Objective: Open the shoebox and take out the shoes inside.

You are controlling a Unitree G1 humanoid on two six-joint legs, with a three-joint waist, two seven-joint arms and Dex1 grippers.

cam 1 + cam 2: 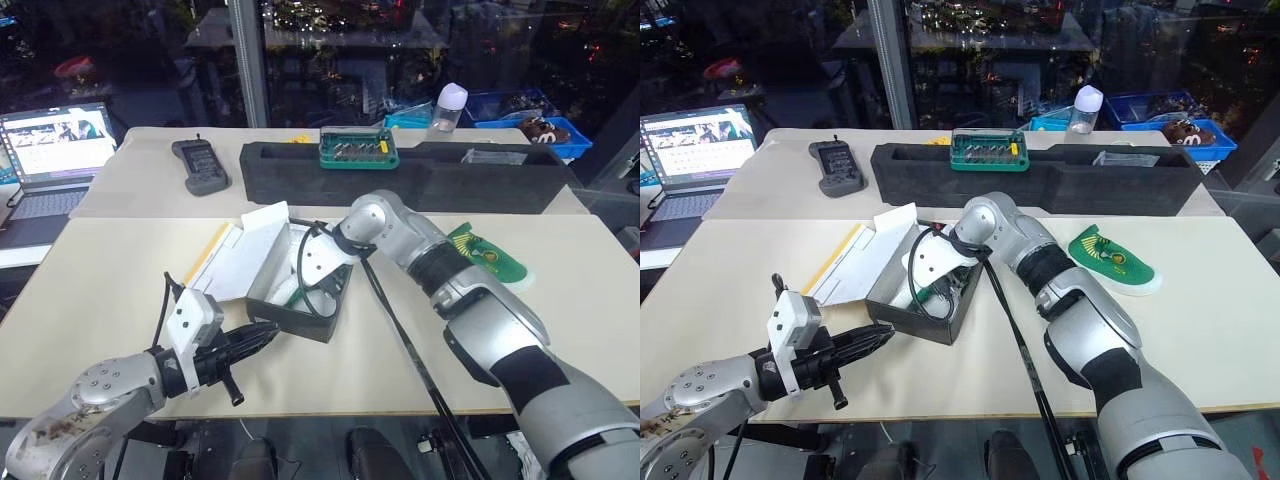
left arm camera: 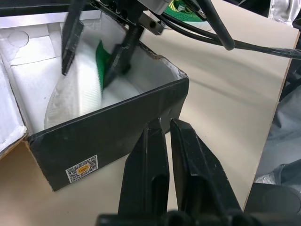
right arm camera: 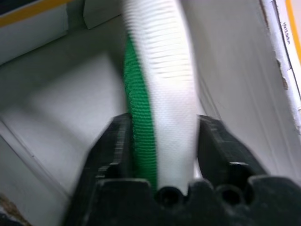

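Observation:
The shoebox (image 1: 300, 322) stands open in the middle of the table, with black sides and a white inside. Its lid (image 1: 235, 262) is folded back to the left. One green shoe (image 2: 75, 94) with a pale sole lies inside on its side. My right gripper (image 1: 300, 290) reaches down into the box, and its fingers are closing on both sides of that shoe (image 3: 164, 70). The other green shoe (image 1: 488, 257) lies on the table right of the box. My left gripper (image 1: 272, 330) is shut and empty, level, just short of the box's near corner (image 2: 117, 127).
A long black foam tray (image 1: 400, 178) with a green bit case (image 1: 358, 150) on it runs across the back table. A black handheld device (image 1: 198, 165) and a laptop (image 1: 55, 150) sit at the back left. A black cable (image 1: 400, 340) crosses the table right of the box.

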